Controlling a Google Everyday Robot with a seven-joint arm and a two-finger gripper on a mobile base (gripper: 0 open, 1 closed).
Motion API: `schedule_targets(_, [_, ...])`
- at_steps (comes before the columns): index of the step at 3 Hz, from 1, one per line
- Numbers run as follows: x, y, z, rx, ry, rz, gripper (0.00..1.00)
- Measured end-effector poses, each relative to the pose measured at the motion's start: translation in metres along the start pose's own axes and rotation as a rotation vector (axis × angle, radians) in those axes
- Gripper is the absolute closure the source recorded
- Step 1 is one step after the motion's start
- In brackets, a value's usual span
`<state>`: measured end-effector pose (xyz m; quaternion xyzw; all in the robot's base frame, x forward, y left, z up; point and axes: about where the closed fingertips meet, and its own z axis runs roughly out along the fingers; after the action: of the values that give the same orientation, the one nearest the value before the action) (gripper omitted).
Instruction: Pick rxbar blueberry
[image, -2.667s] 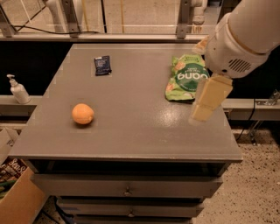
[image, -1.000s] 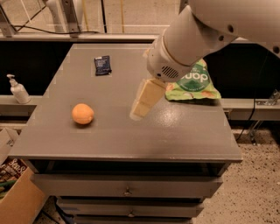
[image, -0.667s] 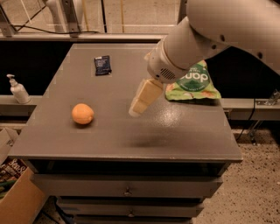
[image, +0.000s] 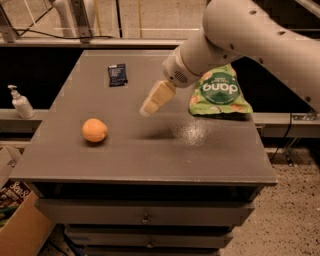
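Note:
The rxbar blueberry (image: 117, 75) is a small flat dark navy wrapper with pale print, lying on the grey table (image: 150, 155) at the back left. My gripper (image: 148, 108) hangs above the middle of the table on the white arm, pointing down and left. It is to the right of the bar and nearer the front, well apart from it, and holds nothing that shows.
A green "dang" snack bag (image: 218, 93) lies at the right side, partly behind the arm. An orange fruit (image: 94, 130) sits at the front left. A soap dispenser (image: 21, 103) stands on a ledge left of the table. A cardboard box (image: 15, 220) is at bottom left.
The arm has swung left from over the green bag to the middle of the table, closer to the bar. The objects have not moved.

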<state>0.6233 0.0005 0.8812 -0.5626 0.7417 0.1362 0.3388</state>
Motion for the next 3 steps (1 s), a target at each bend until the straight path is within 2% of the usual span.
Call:
schedule_targets(2, [-0.023, -0.044, 0.057, 0.023, -0.080, 0.071, 0.00])
schedule_targets(3, [-0.030, -0.063, 0.078, 0.065, -0.115, 0.102, 0.00])
